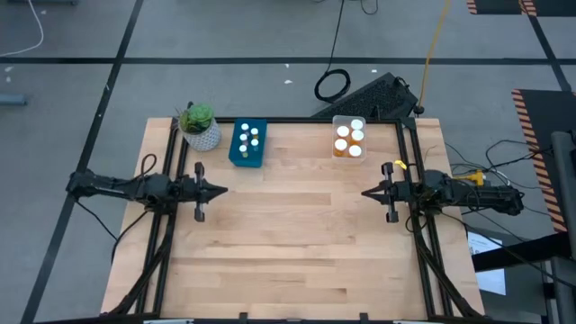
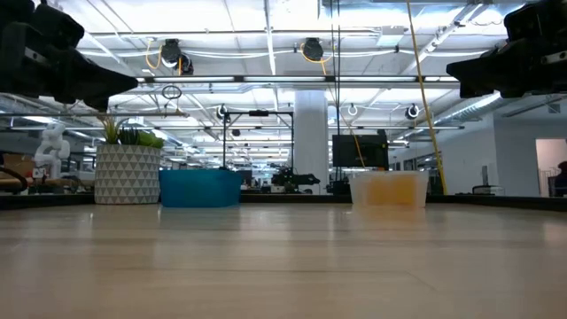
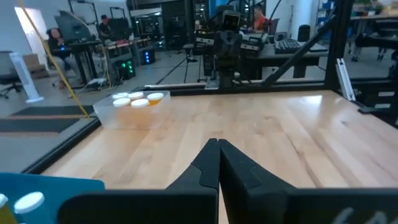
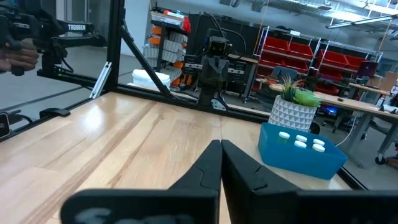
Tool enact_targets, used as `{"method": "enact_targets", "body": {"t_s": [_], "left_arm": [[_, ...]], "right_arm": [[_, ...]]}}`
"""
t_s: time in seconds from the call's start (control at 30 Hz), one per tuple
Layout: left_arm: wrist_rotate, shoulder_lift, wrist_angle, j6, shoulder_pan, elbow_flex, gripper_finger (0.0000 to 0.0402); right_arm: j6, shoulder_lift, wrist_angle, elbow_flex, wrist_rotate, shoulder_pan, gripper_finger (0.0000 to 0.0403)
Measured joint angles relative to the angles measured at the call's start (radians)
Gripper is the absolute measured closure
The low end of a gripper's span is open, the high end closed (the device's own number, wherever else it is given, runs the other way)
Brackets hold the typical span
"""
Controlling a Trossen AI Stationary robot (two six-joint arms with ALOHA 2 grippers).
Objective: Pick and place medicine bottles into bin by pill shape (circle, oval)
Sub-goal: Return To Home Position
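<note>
Two bins hold all bottles [image 1: 248,139]: blue bin [image 1: 247,156], clear bin [image 1: 349,153]. Left gripper [image 1: 220,190] and right gripper [image 1: 367,193] hover apart, fingers pressed together, empty.

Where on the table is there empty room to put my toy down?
The wide wood between the left pincer and right pincer, and all the near half, is bare. The far edge is partly taken: potted plant, blue bin, clear bin, with a wide gap between the bins.

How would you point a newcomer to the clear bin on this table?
Along the wooden table's far edge stand a potted plant, a blue bin and, apart toward the right arm's side, the clear bin. It alone is see-through and holds orange-bodied, white-capped bottles.
</note>
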Motion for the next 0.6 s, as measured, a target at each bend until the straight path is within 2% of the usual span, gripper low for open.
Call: {"method": "enact_targets", "body": {"t_s": [0.23, 0.47, 0.6], "left_arm": [[0.115, 0.000, -0.005, 0.065, 0.023, -0.001, 0.0401], [0.153, 0.001, -0.024, 0.098, 0.061, 0.000, 0.0400], [0.142, 0.001, -0.024, 0.115, 0.064, 0.000, 0.0393]], "right_arm": [[0.000, 0.000, 0.000, 0.000, 0.000, 0.000, 0.0403], [0.000, 0.000, 0.000, 0.000, 0.000, 0.000, 0.0403], [0.000, 0.000, 0.000, 0.000, 0.000, 0.000, 0.0403]]}}
